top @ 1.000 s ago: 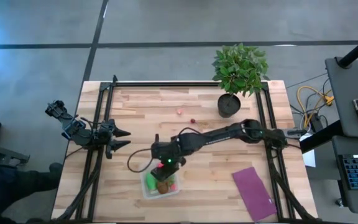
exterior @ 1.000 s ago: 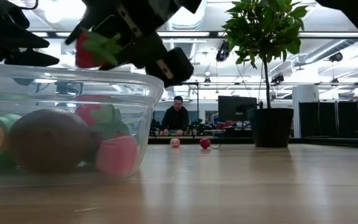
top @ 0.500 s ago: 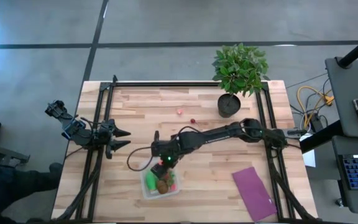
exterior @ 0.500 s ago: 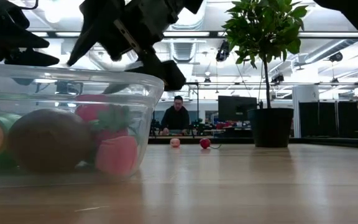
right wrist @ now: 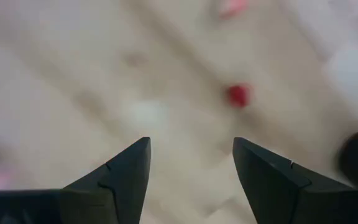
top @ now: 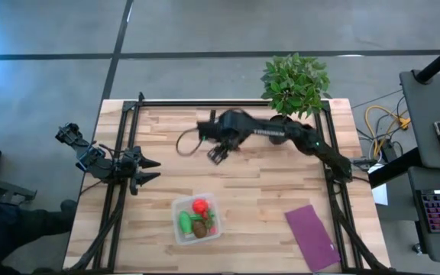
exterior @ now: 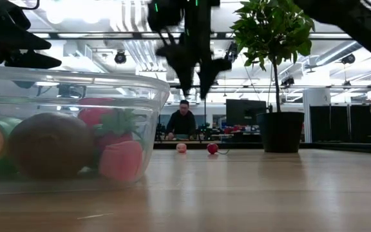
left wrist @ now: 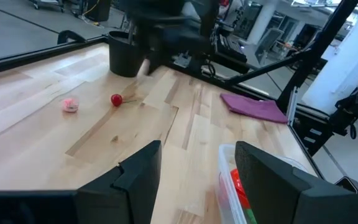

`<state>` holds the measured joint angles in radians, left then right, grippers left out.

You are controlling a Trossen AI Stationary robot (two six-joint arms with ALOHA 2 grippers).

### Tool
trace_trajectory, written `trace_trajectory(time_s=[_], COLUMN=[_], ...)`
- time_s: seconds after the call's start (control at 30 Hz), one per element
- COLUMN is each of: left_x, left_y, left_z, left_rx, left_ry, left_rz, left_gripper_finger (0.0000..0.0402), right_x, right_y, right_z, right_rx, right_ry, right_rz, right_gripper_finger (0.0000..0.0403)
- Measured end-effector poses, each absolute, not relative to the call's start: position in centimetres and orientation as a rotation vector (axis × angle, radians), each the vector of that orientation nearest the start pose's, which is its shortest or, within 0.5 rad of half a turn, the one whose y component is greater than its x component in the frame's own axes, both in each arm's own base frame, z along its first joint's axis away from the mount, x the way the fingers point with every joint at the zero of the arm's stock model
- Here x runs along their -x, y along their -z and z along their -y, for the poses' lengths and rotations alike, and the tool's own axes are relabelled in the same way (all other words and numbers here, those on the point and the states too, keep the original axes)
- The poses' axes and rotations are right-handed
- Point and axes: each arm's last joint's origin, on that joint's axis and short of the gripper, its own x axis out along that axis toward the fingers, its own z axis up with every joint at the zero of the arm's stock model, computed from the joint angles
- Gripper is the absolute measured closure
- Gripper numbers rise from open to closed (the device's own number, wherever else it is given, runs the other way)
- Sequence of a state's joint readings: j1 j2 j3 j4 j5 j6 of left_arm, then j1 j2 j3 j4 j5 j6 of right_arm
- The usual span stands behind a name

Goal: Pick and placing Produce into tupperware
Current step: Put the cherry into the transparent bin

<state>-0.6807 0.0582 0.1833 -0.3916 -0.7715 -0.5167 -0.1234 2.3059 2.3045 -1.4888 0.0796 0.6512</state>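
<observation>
The clear tupperware (top: 182, 226) stands near the table's near edge and holds a red strawberry piece (top: 200, 206), a green piece (top: 185, 223) and a brown oval (top: 200, 228); the low view shows its wall (exterior: 148, 122) close up. A pink bit (exterior: 181, 147) and a red bit (exterior: 212, 148) lie on the wood farther back. My right gripper (top: 218, 155) hangs open above the table's far middle, over those bits, with the red bit (right wrist: 238, 95) ahead of it. My left gripper (top: 153, 169) waits open at the table's left edge.
A potted plant (top: 292, 88) stands at the far right corner, close behind my right arm. A flat purple cloth (top: 312, 237) lies near the near right corner. A person (exterior: 184, 121) sits in the room beyond the table. Bare wood lies between box and bits.
My right gripper held the red strawberry piece above the tupperware, let it go into the box, then rose and swung fast toward the table's far edge, over the two small bits. The strawberry now rests among the other pieces in the box.
</observation>
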Motion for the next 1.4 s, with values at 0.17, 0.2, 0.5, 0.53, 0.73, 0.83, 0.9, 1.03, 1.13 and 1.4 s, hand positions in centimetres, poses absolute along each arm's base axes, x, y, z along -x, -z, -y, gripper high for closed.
trace_trajectory(time_s=[0.17,0.2,0.5,0.53,0.73,0.83,0.9,1.03,1.13,1.4], left_x=[-7.3,-7.3,-7.3,-7.3,-7.3,-7.3,-7.3,-7.3,-7.3,-7.3], left_y=[-18.6,-18.6,-18.6,-18.6,-18.6,-18.6,-18.6,-18.6,-18.6,-18.6], left_z=[3.3,3.3,3.3,3.3,3.3,3.3,3.3,3.3,3.3,3.3], left_rx=[0.337,0.338,0.337,0.337,0.337,0.338,0.338,0.337,0.337,0.338], left_ry=[-0.138,-0.138,-0.138,-0.138,-0.138,-0.138,-0.138,-0.138,-0.138,-0.138], left_rz=[-0.171,-0.171,-0.170,-0.170,-0.171,-0.170,-0.170,-0.170,-0.170,-0.170], left_gripper_finger=[0.0210,0.0210,0.0210,0.0210,0.0210,0.0210,0.0210,0.0210,0.0210,0.0210], right_x=[-43.7,-43.4,-42.8,-42.9,-43.0,-42.7,-42.5,-41.9,-41.8,-42.2], right_y=[-23.9,-23.4,-19.2,-18.8,-18.0,-17.5,-17.1,-16.0,-15.6,-15.4], right_z=[10.1,10.6,11.9,11.9,12.4,12.9,13.3,13.4,13.3,13.4], right_rx=[-0.559,-0.561,-0.493,-0.485,-0.462,-0.464,-0.478,-0.507,-0.504,-0.511], right_ry=[0.661,0.657,0.572,0.563,0.548,0.549,0.550,0.540,0.522,0.507], right_rz=[-1.457,-1.476,-1.567,-1.559,-1.527,-1.538,-1.542,-1.578,-1.585,-1.548], right_gripper_finger=[0.0182,0.0182,0.0182,0.0182,0.0182,0.0182,0.0182,0.0182,0.0182,0.0197])
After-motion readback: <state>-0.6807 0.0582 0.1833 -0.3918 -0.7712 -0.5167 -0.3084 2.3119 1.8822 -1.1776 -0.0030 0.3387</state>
